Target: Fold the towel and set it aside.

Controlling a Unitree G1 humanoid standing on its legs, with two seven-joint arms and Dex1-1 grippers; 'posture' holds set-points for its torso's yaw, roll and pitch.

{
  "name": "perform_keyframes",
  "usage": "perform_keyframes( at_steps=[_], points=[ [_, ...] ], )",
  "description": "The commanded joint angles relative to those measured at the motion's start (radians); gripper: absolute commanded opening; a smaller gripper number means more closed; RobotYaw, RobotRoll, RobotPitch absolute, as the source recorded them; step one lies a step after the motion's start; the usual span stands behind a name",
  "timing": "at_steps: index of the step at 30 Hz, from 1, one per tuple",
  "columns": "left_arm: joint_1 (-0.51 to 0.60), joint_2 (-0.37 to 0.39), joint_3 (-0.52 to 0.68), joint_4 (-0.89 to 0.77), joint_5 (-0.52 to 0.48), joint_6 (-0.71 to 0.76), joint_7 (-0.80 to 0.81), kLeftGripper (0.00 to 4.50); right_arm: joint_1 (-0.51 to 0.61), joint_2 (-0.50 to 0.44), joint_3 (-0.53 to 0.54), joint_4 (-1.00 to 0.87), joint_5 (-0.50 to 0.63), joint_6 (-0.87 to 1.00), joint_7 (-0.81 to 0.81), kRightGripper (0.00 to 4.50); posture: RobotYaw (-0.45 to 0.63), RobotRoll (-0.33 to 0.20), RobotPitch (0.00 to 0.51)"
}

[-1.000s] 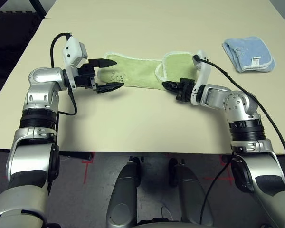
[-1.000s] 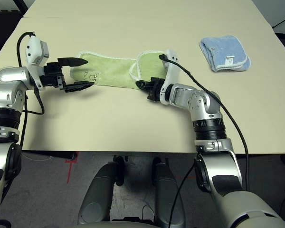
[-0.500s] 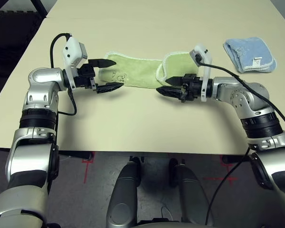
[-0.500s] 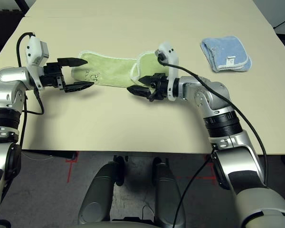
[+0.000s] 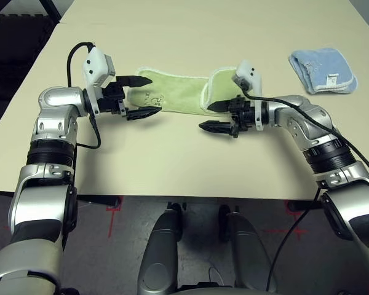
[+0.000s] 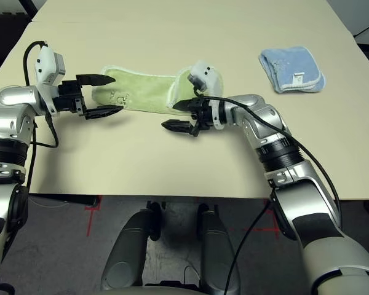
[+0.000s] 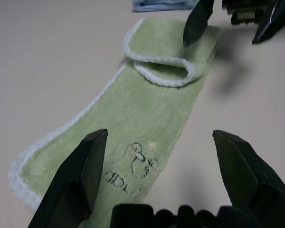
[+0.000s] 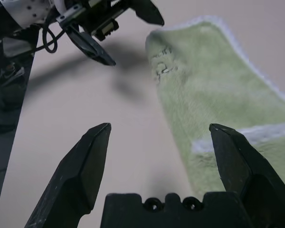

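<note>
The green towel (image 5: 175,93) is lying mid-desk, right end folded; left gripper (image 5: 138,96) and right gripper (image 5: 219,116) are hovering wide open, seemingly touching nothing.

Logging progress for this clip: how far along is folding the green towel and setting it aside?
Early. Done: the towel lies long across the table with only its right end flapped over onto itself. In hand: nothing; the left gripper hangs open over the towel's embroidered end, and the right gripper is open beside the folded end, off the cloth. Left: the main folds, then setting it aside. The blue towel sits at far right.
</note>
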Motion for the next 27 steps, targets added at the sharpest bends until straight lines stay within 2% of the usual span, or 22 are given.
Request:
perform_keyframes(
  at_steps=[1,8,14,17,21,25,26,27],
  points=[
    [0.011,0.005,-0.008,0.0,0.006,-0.002,-0.008,4.5,0.044,-0.058,-0.078,0.033,0.038,-0.023,0.065,4.48,0.04,0.0,0.241],
    [0.023,-0.002,0.007,-0.003,-0.011,0.036,0.01,4.5,0.124,-0.172,-0.139,0.242,-0.063,-0.514,0.225,4.48,0.03,0.0,0.241],
    [0.07,-0.017,0.028,-0.068,-0.047,0.121,0.052,4.5,0.109,-0.22,-0.153,0.389,-0.081,-0.677,0.326,4.48,0.02,0.0,0.24],
    [0.079,-0.018,0.03,-0.087,-0.015,0.141,0.157,4.5,0.105,-0.233,-0.144,0.419,-0.095,-0.703,0.365,4.48,0.03,0.0,0.241],
    [0.042,-0.023,0.065,-0.124,-0.053,0.344,0.296,4.5,0.088,-0.223,-0.163,0.437,-0.091,-0.694,0.357,4.48,0.04,0.0,0.241],
    [-0.003,0.002,0.096,-0.153,-0.088,0.533,0.349,4.5,0.075,-0.215,-0.163,0.448,-0.098,-0.686,0.342,4.48,0.05,0.0,0.245],
    [-0.018,0.009,0.106,-0.157,-0.1,0.593,0.364,4.5,0.074,-0.212,-0.162,0.446,-0.096,-0.681,0.34,4.48,0.05,0.0,0.249],
    [-0.059,0.018,0.135,-0.136,-0.129,0.721,0.401,4.5,0.076,-0.208,-0.162,0.438,-0.093,-0.674,0.338,4.48,0.05,0.0,0.25]
  ],
)
